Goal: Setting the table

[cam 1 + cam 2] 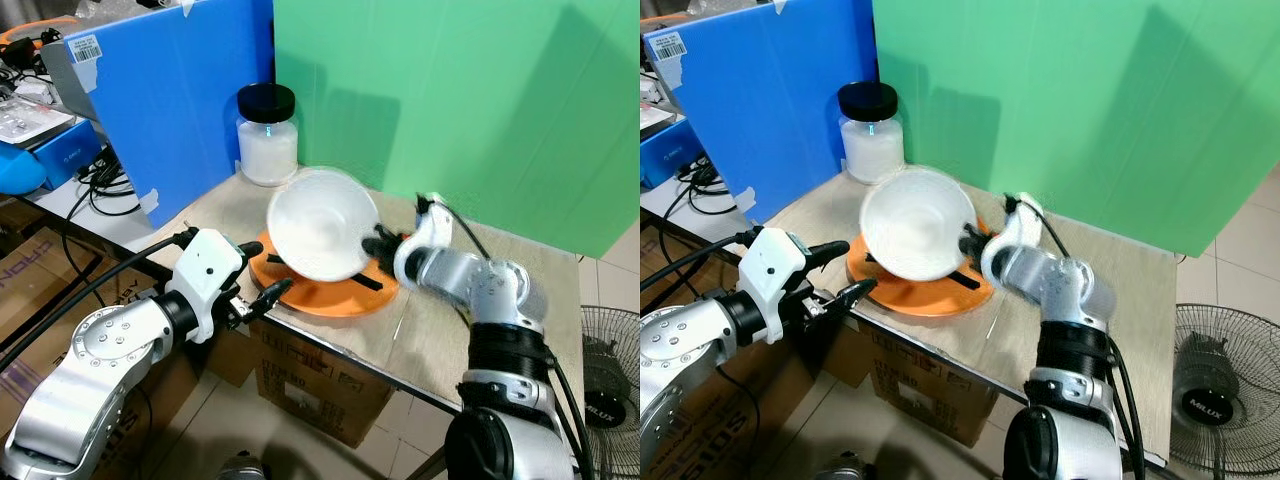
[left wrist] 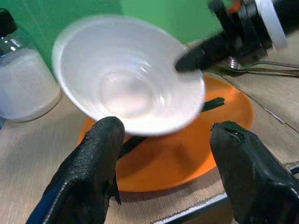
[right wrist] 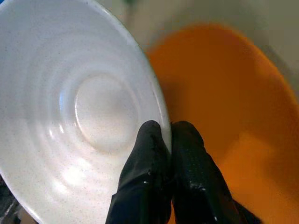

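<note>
While the white bowl (image 1: 322,224) hangs tilted above the orange plate (image 1: 330,290) near the table's front edge, pinched by its rim in the right gripper (image 3: 169,135), it could slip; the left gripper (image 2: 163,154) waits wide open beside.

I'm seeing even, bright indoor light in both eye views, with soft shadows lying on the green backdrop (image 1: 470,100). The white bowl (image 1: 322,224) is smearing with motion blur, most visibly in the left wrist view. Glare is glinting inside it. In the right wrist view the orange plate (image 3: 233,116) is sitting out of focus.
</note>
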Robot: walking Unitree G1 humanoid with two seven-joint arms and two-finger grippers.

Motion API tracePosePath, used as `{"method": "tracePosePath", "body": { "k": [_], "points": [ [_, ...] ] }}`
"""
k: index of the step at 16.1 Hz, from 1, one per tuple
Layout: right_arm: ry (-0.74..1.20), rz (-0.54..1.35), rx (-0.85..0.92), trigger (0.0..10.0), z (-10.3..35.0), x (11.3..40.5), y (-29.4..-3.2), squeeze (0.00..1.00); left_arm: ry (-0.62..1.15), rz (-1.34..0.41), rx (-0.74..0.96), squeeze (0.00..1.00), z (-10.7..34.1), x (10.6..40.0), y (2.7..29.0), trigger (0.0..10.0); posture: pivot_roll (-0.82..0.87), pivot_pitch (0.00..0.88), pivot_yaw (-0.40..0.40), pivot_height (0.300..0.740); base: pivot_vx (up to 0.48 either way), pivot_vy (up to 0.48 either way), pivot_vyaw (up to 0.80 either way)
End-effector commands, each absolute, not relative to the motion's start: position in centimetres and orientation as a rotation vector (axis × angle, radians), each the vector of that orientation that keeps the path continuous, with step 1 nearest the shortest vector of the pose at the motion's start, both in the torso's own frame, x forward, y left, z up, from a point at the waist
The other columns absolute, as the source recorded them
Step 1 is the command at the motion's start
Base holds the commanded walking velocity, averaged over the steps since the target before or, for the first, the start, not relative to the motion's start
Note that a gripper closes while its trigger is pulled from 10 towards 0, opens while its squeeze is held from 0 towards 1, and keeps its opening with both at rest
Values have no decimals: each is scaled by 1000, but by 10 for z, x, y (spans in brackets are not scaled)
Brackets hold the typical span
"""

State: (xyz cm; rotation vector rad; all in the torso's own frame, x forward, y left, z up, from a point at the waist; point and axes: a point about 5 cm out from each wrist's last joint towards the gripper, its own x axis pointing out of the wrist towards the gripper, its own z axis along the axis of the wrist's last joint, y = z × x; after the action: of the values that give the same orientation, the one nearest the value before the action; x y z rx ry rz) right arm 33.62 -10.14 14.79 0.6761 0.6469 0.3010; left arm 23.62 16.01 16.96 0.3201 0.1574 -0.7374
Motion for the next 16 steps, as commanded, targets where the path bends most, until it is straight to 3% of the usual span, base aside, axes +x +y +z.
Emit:
{"method": "tracePosePath", "body": {
  "k": [1, 5, 7, 10, 16],
  "points": [
    [495, 373, 657, 0, 182, 343, -100, 0, 139, -723, 329, 0, 172, 238, 160, 10000, 177, 0, -53, 727, 0, 0, 0],
    [302, 425, 472, 0, 204, 325, -117, 0, 123, -668, 289, 0, 167, 233, 152, 10000, 168, 0, -42, 727, 0, 0, 0],
    [160, 336, 375, 0, 212, 316, -136, 0, 72, -545, 234, 0, 170, 236, 150, 10000, 165, 0, -35, 727, 0, 0, 0],
    [35, 310, 243, 0, 209, 298, -143, 0, 35, -385, 212, 0, 170, 239, 155, 10000, 171, 0, -42, 727, 0, 0, 0],
    [-65, 156, 225, 0, 205, 276, -157, 0, 33, -345, 181, 0, 170, 235, 150, 10000, 175, 0, -40, 727, 0, 0, 0]
  ]
}}
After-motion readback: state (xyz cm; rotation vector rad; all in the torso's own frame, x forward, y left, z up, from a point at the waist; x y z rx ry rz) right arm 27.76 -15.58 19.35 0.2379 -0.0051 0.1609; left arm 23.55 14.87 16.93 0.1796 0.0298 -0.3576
